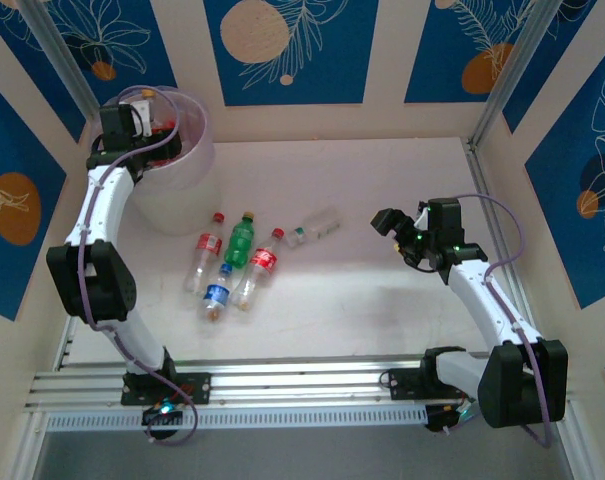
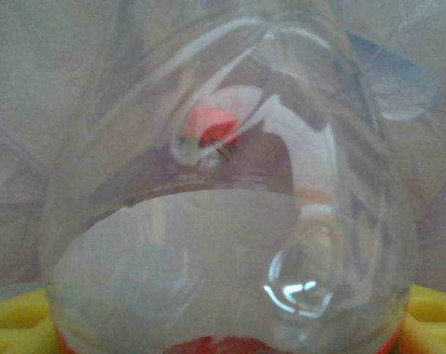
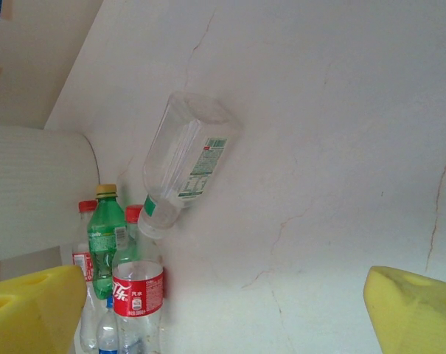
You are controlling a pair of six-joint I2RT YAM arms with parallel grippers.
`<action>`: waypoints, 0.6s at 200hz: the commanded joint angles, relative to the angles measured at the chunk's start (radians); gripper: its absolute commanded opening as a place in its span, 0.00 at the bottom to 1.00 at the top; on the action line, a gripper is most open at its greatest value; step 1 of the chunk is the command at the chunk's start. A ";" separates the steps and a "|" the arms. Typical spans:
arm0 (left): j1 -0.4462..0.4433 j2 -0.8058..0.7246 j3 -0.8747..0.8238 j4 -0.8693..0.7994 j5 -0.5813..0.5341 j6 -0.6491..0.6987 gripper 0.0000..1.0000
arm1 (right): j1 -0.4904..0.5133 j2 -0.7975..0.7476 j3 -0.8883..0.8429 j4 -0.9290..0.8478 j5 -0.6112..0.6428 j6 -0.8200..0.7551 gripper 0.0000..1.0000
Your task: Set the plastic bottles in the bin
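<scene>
step: a drop into the bin (image 1: 187, 170), by my reading; one bottle is at its mouth and five lie on the table (image 1: 382, 320)
left gripper (image 1: 142, 122): poised over the bin's rim in the far left corner; a clear bottle (image 2: 230, 221) sits between its yellow pads (image 2: 16, 328), close up against the wrist camera; whether the pads are clamping it or have let go I cannot tell
right gripper (image 3: 223, 317): jaws spread wide with nothing between them; it hangs above the right side of the table, facing the loose bottles
loose bottles: red bottles (image 1: 207, 247), a green bottle (image 1: 240, 240) and a blue bottle (image 1: 217, 295) lie close together just in front of the bin; a pale bottle (image 3: 182, 158) lies a little apart to their right, nearest the right gripper
next, left: the clear bottle should fall free inside the rim; then the arm needs to lift clear of the bin wall before reaching for the cluster
next, right: probably the pale bottle; it lies on its side, so the jaws should come down across its body, not along it
</scene>
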 commanded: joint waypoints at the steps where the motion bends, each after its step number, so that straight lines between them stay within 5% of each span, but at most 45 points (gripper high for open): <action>1: 0.009 -0.011 0.053 -0.010 0.034 0.012 0.88 | -0.004 -0.012 -0.004 -0.013 -0.025 0.000 0.97; 24: 0.009 -0.012 0.067 -0.021 0.044 0.017 1.00 | -0.004 -0.007 -0.001 -0.008 -0.029 0.003 0.97; 120: 0.009 -0.032 0.154 -0.092 0.073 0.032 1.00 | -0.003 -0.010 0.005 -0.011 -0.033 -0.003 0.97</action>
